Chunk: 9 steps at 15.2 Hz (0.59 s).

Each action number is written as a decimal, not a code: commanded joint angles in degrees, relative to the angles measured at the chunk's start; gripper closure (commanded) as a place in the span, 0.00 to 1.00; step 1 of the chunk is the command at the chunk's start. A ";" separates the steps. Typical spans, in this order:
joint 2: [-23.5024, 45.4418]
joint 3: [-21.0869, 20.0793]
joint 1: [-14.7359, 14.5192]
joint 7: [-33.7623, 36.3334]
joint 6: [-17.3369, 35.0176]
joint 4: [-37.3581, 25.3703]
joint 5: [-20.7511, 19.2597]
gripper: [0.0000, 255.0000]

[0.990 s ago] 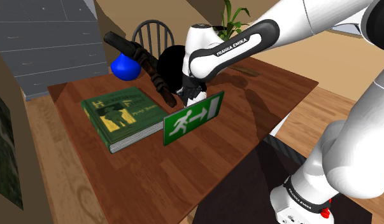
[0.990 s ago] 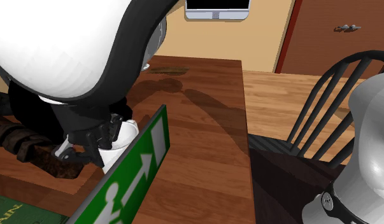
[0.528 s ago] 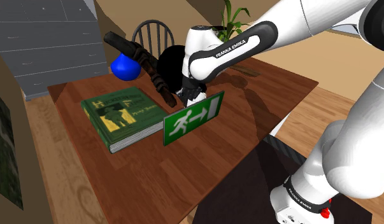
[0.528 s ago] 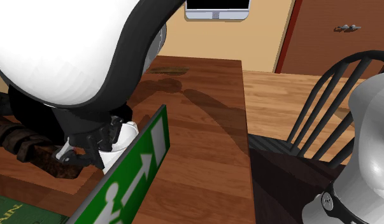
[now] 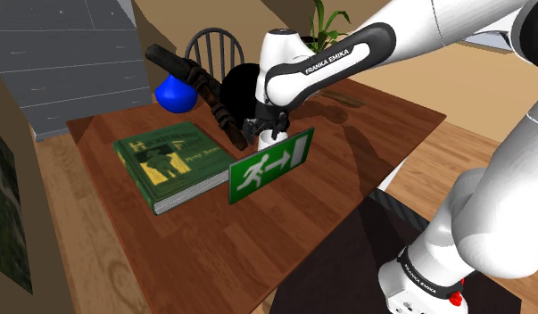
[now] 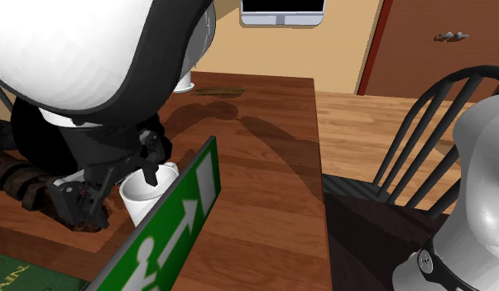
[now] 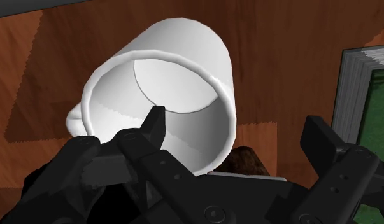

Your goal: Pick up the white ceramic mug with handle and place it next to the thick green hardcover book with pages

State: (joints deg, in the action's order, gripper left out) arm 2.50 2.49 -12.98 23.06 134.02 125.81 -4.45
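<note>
hovering over the white mug (image 7: 184, 57), fingers (image 7: 153, 127) released

wrist view: the gripper (image 7: 238, 127) sits close over the mug. the fingers stand wide apart and clasp nothing. one tip reaches inside the mug's mouth. the other stays outside, clear of the wall, with brown desk (image 7: 279, 44) showing between them. the mug looks tilted to this camera, mouth toward the lens, with its handle on the side away from the outer finger. the page edge and cover of the green book (image 7: 369, 89) lie beyond the outer finger, near the mug but apart from it. the end of a dark rough bar (image 7: 244, 159) shows just beside the mug's lower wall.

second exterior view: the mug is just behind a green exit sign (image 6: 169, 227), which hides its base. cannot tell whether the mug rests on the desk. one finger dips into the mug's mouth. the bar lies on the desk at this view's left of the gripper.

shoulder view: the book lies flat on the desk toward this view's left. the sign stands upright just beside the book's right corner. the gripper is just behind the sign, between it and the bar. the bar slants up past a blue rounded object (image 5: 175, 92). a dark chair (image 5: 213, 45) stands behind the desk.
</note>
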 commanded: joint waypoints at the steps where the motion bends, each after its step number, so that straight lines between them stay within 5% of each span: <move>1: -2.18 -0.06 -0.06 -0.14 -3.25 -1.03 0.09 0.00; 9: -3.04 -0.10 -0.11 -0.15 -4.68 -1.60 0.13 0.00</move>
State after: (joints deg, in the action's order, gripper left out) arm -0.52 2.39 -13.09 22.91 129.36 124.21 -4.33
